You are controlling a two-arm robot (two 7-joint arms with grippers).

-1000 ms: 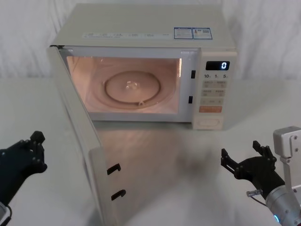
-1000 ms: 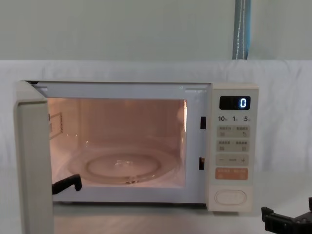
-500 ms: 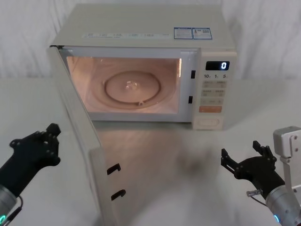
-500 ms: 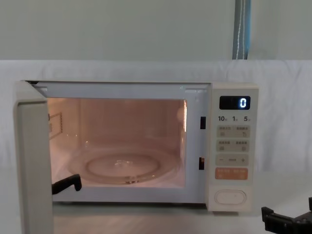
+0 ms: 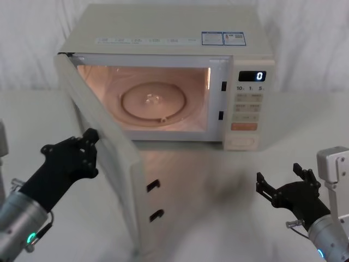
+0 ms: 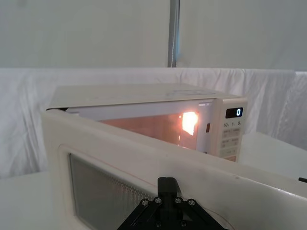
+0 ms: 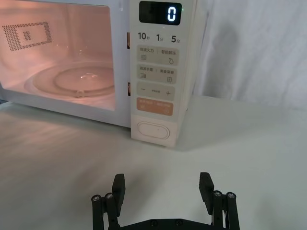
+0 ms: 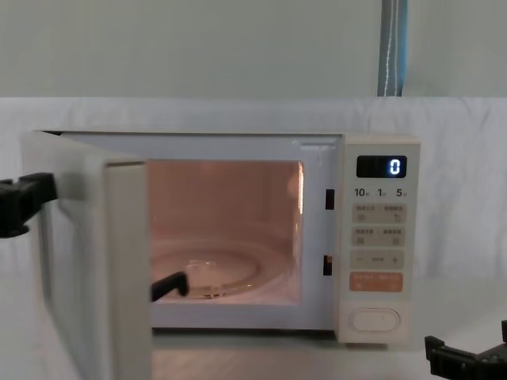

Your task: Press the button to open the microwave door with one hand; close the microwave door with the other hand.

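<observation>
The microwave door [image 5: 117, 174] stands about half open, hinged at the left, with its latch hooks [image 5: 154, 185] facing the lit cavity. My left gripper [image 5: 90, 153] is shut and presses against the door's outer face. In the left wrist view its tip [image 6: 166, 184] touches the cream frame just above the door [image 6: 144, 158] window. In the chest view the left gripper [image 8: 24, 204] rests on the door [image 8: 79, 261] near its top. The cream oval button [image 5: 241, 143] [image 7: 152, 129] [image 8: 375, 319] sits lowest on the control panel. My right gripper [image 5: 278, 174] [image 7: 162, 184] hovers open low at the right, well short of the panel.
The microwave [image 5: 163, 27] stands at the back of a white-draped table [image 5: 218, 218]. Its display [image 7: 160, 13] reads 0, and an orange rectangular button [image 7: 155, 106] sits just above the oval one. A glass turntable [image 5: 154, 103] lies inside. White cloth hangs behind.
My left gripper has moved forward and rightward onto the door's outer face. The door has swung from wide open to about half open. The right gripper has not moved.
</observation>
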